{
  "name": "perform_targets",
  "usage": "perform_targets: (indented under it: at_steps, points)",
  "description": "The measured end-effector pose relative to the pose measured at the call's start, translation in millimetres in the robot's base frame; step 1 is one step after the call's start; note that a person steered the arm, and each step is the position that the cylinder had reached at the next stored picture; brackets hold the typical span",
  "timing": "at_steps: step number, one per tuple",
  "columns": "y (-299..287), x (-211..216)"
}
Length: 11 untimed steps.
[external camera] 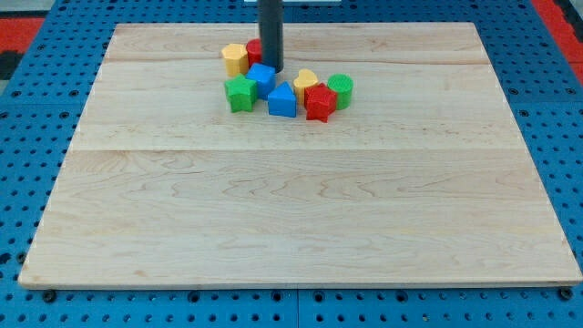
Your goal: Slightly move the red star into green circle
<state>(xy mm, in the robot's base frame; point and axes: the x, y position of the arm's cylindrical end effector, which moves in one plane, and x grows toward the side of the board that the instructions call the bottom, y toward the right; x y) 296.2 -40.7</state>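
My dark rod [271,32] runs off the view's top and hides part of a red block [254,50] behind it; that block's shape is unclear.

A rectangular wooden board [301,219] fills most of the view. Its surface is pale, with visible grain and faint seams running left to right (two can be made out). Beneath and around it lies a blue perforated surface [27,137]. Red patches [556,18] show at the view's top corners. Lighting is even.

Lab bench: wooden board [301,210] on blue pegboard [27,109].
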Motion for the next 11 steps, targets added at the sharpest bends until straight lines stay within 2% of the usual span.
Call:
perform_targets:
  at_steps: [4, 6, 8, 10, 11]
  points:
    - [-33.3, 84.0]
    - [35.8, 87.4]
    - [88.3, 115.6]
    - [103.2, 63.4]
    - [119.0, 66.8]
